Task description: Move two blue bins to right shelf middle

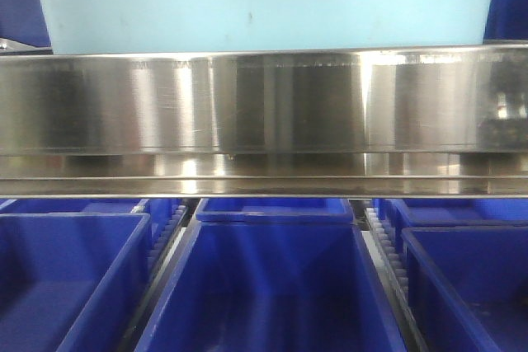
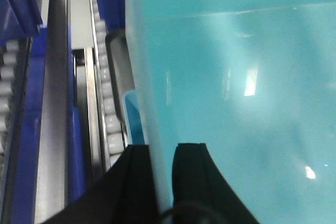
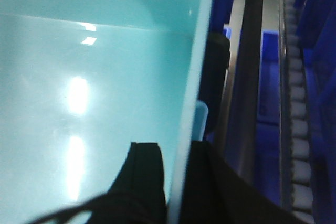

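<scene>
A large pale cyan bin (image 1: 264, 2) fills the top of the front view, its base just above a steel shelf beam (image 1: 264, 113). In the left wrist view my left gripper (image 2: 163, 148) is shut on the bin's (image 2: 236, 77) left wall, one black finger inside and one outside. The right wrist view shows my right gripper (image 3: 176, 145) shut the same way on the right wall of the bin (image 3: 79, 77). A pale blue lip (image 3: 201, 119) sticks out beyond that wall; I cannot tell whether it belongs to a second bin. Neither gripper appears in the front view.
Below the beam, three dark royal-blue bins (image 1: 272, 286) (image 1: 58, 278) (image 1: 470, 278) sit side by side, with roller tracks (image 1: 384, 245) between them. Rollers (image 2: 102, 93) (image 3: 296, 103) and steel rails run close beside both grippers.
</scene>
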